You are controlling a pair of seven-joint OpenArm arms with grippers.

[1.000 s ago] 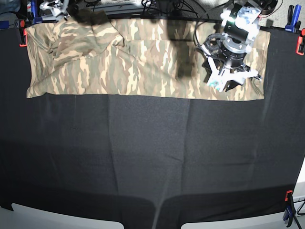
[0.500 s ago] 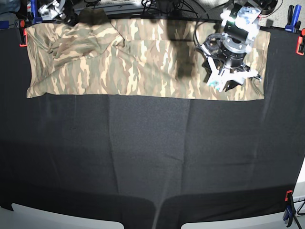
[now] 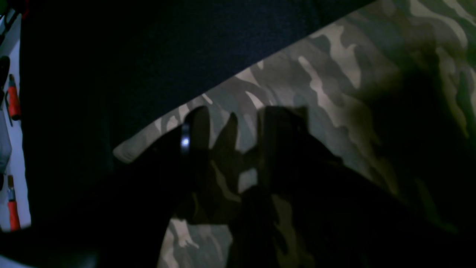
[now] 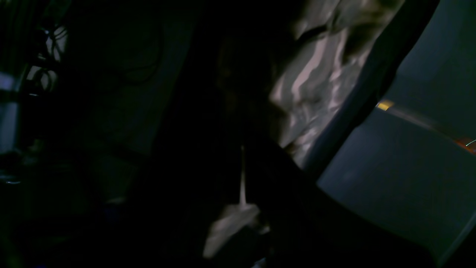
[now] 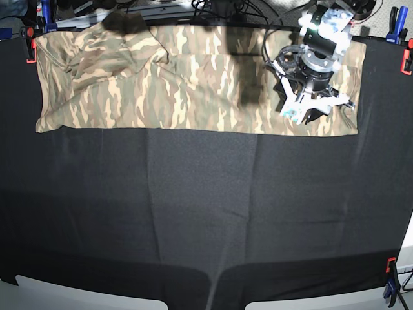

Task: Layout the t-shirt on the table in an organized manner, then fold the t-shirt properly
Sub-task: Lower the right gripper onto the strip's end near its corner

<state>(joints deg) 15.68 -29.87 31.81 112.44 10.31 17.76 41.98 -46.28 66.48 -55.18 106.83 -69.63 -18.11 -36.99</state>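
The camouflage t-shirt (image 5: 161,84) lies as a long flat band along the far edge of the black table (image 5: 206,213), with a rumpled sleeve at its far left. My left gripper (image 5: 316,110) hovers open over the shirt's right end. In the left wrist view its dark fingers (image 3: 282,126) stand apart over the t-shirt (image 3: 334,85), near a corner of the fabric, with nothing between them. My right gripper is outside the base view, past the far left corner. The right wrist view is nearly black and shows a fold of t-shirt (image 4: 316,82), cables and grey panels; the gripper is shut.
Red clamps (image 5: 30,51) and blue clamps (image 5: 395,26) grip the cloth at the far corners, and another clamp (image 5: 390,284) sits at the near right. Cables (image 5: 219,10) run behind the far edge. Bare black cloth spreads from the shirt to the near edge.
The right gripper, earlier seen open at the far left corner, has drawn back out of the base view and shut. The left arm and the shirt have stayed put.
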